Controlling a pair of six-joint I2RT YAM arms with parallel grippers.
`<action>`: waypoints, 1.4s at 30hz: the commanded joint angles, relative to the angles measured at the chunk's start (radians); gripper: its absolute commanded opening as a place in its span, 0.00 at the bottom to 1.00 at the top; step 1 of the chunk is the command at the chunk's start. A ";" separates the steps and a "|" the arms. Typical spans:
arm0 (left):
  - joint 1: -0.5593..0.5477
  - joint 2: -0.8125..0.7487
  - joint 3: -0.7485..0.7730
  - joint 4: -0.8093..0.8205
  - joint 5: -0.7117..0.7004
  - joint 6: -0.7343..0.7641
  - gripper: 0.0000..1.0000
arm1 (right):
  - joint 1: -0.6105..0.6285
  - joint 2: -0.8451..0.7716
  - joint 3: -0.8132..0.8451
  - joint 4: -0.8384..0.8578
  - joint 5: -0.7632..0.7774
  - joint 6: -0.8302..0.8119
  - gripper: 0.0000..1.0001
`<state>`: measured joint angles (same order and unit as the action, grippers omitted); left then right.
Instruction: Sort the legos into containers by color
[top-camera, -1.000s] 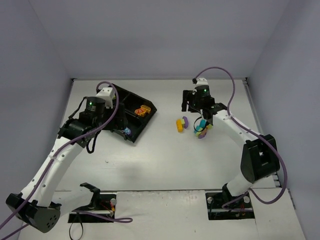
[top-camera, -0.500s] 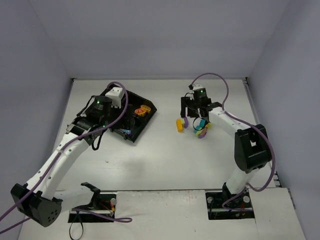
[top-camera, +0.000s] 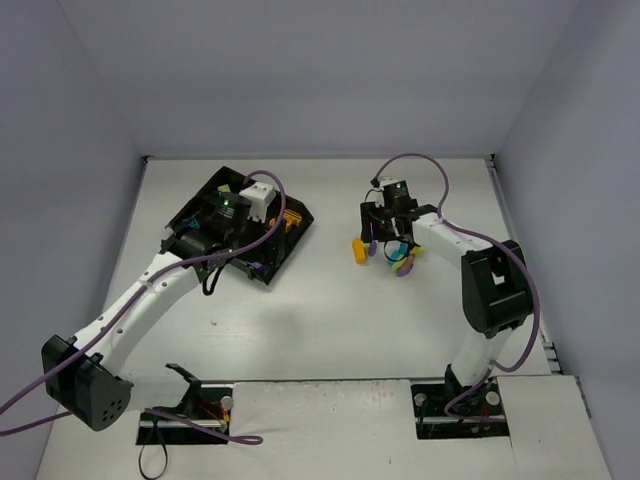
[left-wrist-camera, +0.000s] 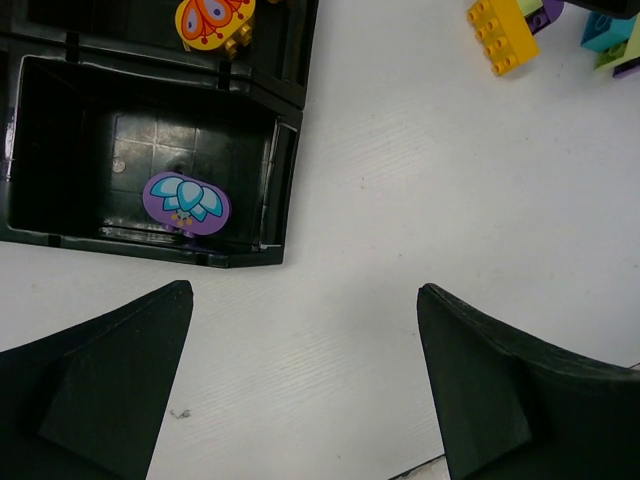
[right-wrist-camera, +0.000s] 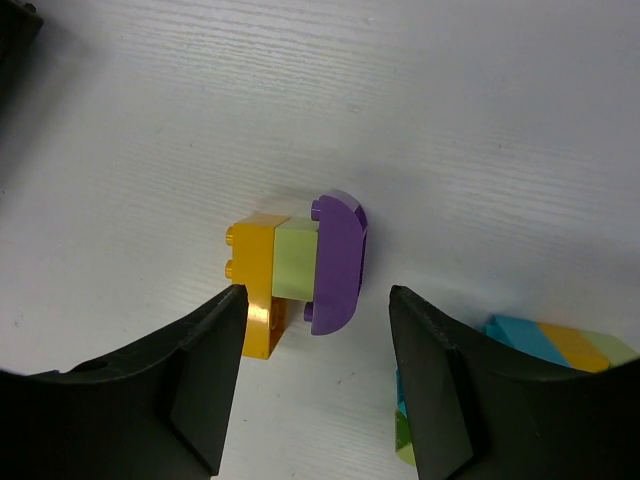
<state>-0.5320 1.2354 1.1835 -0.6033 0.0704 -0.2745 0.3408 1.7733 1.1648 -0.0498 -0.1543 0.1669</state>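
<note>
Two pincers, both spread and empty: the right pincer (right-wrist-camera: 317, 292) hangs over the desk (right-wrist-camera: 450, 100) with one purple brick (right-wrist-camera: 335, 262) between its fingers, and one lime brick (right-wrist-camera: 297, 260) touches it on one side, with one orange brick beyond the lime one. The step looks like picking the purple one, which calls for lowering and closing without dragging those neighbours, while a heap (right-wrist-camera: 540, 340) outside the opposite finger is too cropped to count. The left pincer (left-wrist-camera: 305, 290) hovers just off the tray (left-wrist-camera: 285, 170); ahead of it lie one purple piece (left-wrist-camera: 186, 202) in the nearer compartment and two orange pieces (left-wrist-camera: 213, 20) in the next.
</note>
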 joint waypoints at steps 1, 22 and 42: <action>-0.014 0.013 0.067 0.048 -0.009 0.040 0.87 | -0.003 0.005 0.015 0.011 0.002 -0.006 0.55; -0.014 0.059 0.096 0.048 -0.007 0.077 0.87 | -0.005 0.012 -0.051 0.013 -0.002 0.010 0.41; -0.014 0.064 0.085 0.045 -0.017 0.087 0.87 | 0.000 0.103 0.001 0.041 -0.005 -0.020 0.26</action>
<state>-0.5426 1.3121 1.2293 -0.5999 0.0662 -0.2081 0.3408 1.8778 1.1332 -0.0261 -0.1593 0.1574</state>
